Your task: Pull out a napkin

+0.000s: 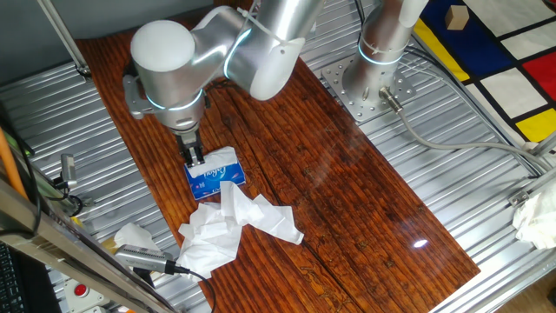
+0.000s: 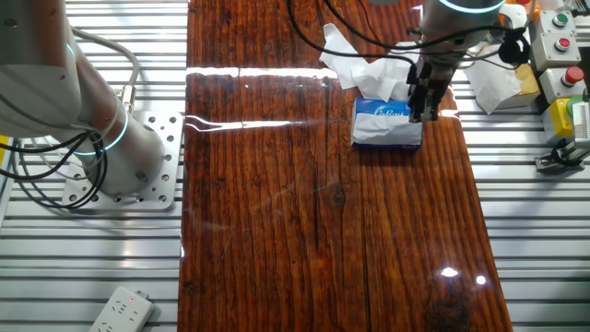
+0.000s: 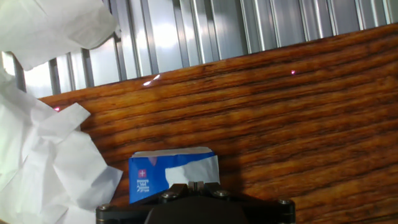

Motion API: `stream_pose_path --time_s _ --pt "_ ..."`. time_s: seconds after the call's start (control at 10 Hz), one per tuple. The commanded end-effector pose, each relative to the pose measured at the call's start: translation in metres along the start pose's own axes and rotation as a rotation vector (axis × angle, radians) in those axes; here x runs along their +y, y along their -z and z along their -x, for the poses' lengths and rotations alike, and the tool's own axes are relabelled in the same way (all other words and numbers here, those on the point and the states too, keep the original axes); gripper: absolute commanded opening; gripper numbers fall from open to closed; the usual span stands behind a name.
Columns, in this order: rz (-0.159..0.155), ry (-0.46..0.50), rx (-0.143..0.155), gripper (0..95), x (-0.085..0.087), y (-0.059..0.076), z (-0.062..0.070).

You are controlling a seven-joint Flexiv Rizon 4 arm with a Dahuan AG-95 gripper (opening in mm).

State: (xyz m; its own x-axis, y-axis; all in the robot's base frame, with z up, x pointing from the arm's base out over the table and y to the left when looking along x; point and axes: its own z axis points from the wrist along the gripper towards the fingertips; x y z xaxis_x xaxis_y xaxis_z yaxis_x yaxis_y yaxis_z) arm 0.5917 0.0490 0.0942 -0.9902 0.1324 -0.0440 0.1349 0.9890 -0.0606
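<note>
- End effector (image 1: pixel 195 160) down on blue pack (image 1: pixel 215 176), at its 9 o'clock end in one fixed view. Fingertips look nearly together, but cannot tell if clamped on anything.
- Napkin (image 3: pixel 198 168) peeking white at pack slot, just ahead of fingertips in hand view. Prob. the reason for this low, vertical approach.
- Pack lying flat on bench (image 1: pixel 347 200), slot up, so a straight lift should draw the sheet.
- Loose tissue pile (image 1: pixel 228 228) at pack's 6 o'clock, touching it. Not the target.
- Risk: light pack may lift too.
</note>
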Motion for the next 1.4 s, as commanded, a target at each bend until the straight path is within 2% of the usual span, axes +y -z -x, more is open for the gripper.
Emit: stream_pose_path --time_s 0.1,0.3,0.4,0.8,1.4 --pt "0.005 0.008 -0.005 19.0 0.0 0.002 0.001" --pt "0.015 0.011 -0.009 19.0 0.0 0.002 0.002" --pt "0.019 0.011 -0.013 38.0 0.0 0.001 0.003" --pt "0.041 0.01 -0.031 38.0 0.0 -0.006 0.005" --pt "0.05 0.022 -0.041 38.0 0.001 -0.016 0.007"
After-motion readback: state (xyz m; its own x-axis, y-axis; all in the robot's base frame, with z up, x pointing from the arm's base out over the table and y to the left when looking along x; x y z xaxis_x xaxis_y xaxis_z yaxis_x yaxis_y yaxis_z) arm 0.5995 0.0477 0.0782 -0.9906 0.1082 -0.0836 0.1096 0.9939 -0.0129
